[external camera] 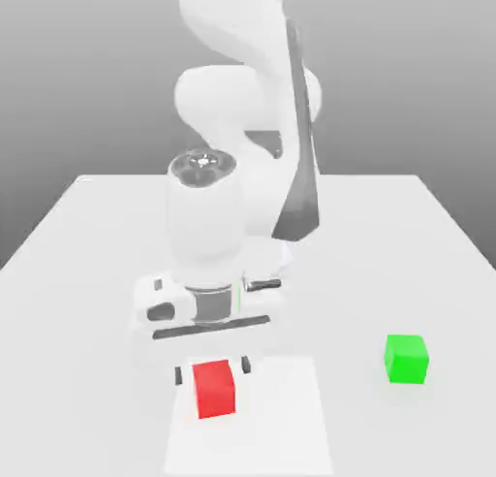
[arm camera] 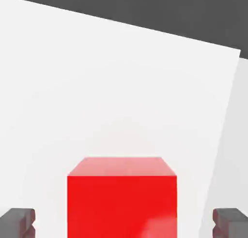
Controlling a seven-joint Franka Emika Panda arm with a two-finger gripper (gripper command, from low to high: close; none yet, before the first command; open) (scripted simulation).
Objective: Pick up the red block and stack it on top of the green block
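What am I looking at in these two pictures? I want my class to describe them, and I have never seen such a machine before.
These are computer-rendered pictures of a white robot arm standing on a white table. The exterior view looks at the whole scene from a camera off the arm. The hand view comes from a camera on the arm's hand, looking down past its two dark fingertips.

At the arm's end is the gripper, a two-finger clamp. It is open and holds nothing. The red block sits on the table between the fingers, with gaps on both sides in the hand view, where it appears large.

The green block rests apart, toward the exterior view's right. Nothing has been stacked yet.
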